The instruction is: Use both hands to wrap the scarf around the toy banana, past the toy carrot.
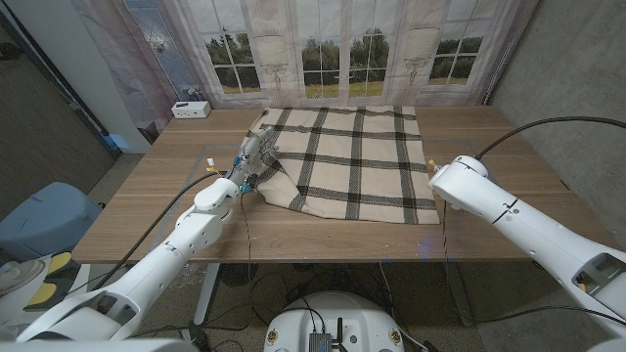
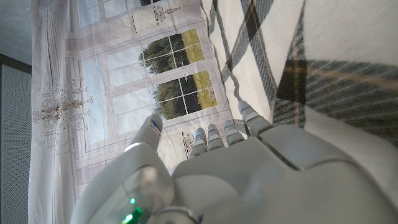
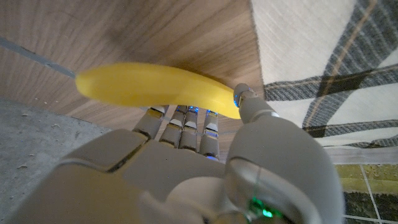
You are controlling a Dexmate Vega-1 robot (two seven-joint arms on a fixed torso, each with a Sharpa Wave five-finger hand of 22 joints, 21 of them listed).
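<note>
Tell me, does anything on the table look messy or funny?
Yes. The scarf isn't lying smooth: its corner on the robot's left is lifted and bunched near the left hand. The toy banana sits by the right hand, off the cloth.

The left hand [image 2: 249,174] shows from behind, white, its fingers [image 2: 211,138] curled forward and a green light glowing near the wrist. The cream scarf [image 2: 298,56] with dark checks lies just beyond the fingers. Past it hangs a curtain [image 2: 93,93] printed with windows.
</note>
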